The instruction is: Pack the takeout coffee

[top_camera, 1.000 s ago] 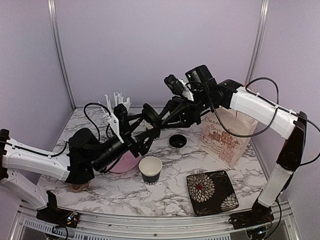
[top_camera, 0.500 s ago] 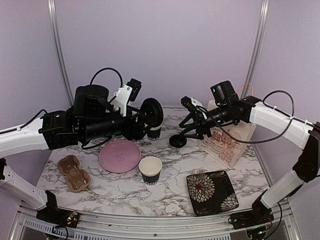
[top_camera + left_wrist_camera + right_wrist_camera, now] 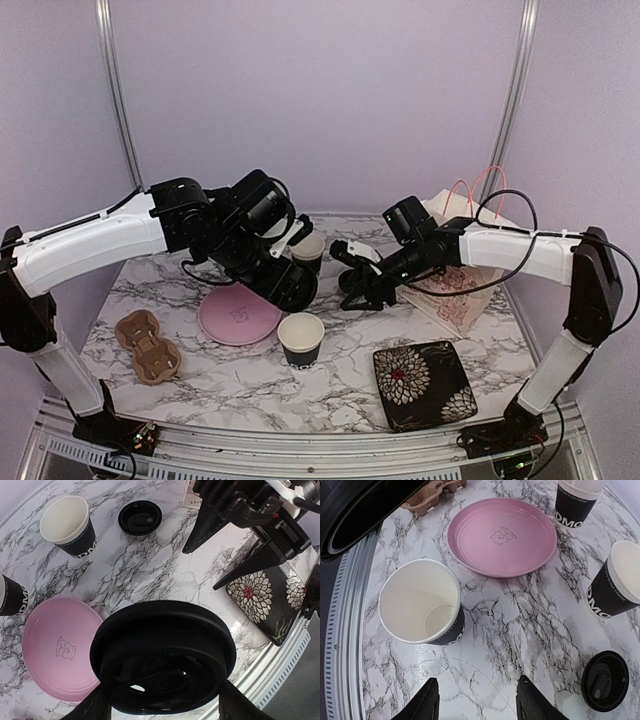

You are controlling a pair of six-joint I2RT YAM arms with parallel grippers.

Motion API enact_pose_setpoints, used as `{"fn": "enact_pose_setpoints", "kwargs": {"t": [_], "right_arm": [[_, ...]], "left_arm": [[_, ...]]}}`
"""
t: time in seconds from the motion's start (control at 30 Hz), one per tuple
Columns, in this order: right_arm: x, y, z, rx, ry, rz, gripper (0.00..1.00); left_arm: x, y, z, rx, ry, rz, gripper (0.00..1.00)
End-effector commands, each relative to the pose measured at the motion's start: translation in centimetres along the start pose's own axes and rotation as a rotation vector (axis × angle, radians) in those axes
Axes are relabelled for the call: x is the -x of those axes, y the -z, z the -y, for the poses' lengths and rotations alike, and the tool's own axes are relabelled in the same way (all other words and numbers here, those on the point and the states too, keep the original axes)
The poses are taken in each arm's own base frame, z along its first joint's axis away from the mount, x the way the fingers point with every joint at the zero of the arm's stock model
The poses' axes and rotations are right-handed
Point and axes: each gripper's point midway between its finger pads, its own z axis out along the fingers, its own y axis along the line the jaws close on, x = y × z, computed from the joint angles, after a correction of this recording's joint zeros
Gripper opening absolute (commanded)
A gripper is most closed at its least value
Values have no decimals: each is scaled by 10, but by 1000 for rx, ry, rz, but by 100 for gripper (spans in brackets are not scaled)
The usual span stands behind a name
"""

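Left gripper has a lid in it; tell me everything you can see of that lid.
The lid is round and looks like glossy black plastic, with a raised rim and a sunken centre. Its top side faces the wrist camera. The left gripper pinches it by opposite edges and holds it in the air over the marble table, close by the pink plate. Nothing else touches it.
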Motion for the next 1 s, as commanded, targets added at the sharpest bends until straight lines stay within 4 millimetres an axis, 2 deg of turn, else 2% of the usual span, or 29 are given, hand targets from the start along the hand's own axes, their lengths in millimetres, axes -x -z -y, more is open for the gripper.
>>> {"fn": "enact_pose_setpoints", "kwargs": {"t": [0.0,0.2,0.47,0.77,0.97], "right_arm": [[4,-16,8,-35,15,-13,50],[-13,-39,6,42,-50,-67,46],[-29,-51,4,71,-103,-104,47],[-28,-65,-11,161,-140,-98,46],[-27,-66,-16,181,-137,-96,46]], "left_arm": [[-20,3,-4,-4,-13,-138,68],[-30,-9,1,-28,-38,-209,68],[-37,-28,7,-52,-63,-270,68],[-44,-46,4,-34,-82,-313,70],[-45,-52,5,-38,-87,-328,69]]}}
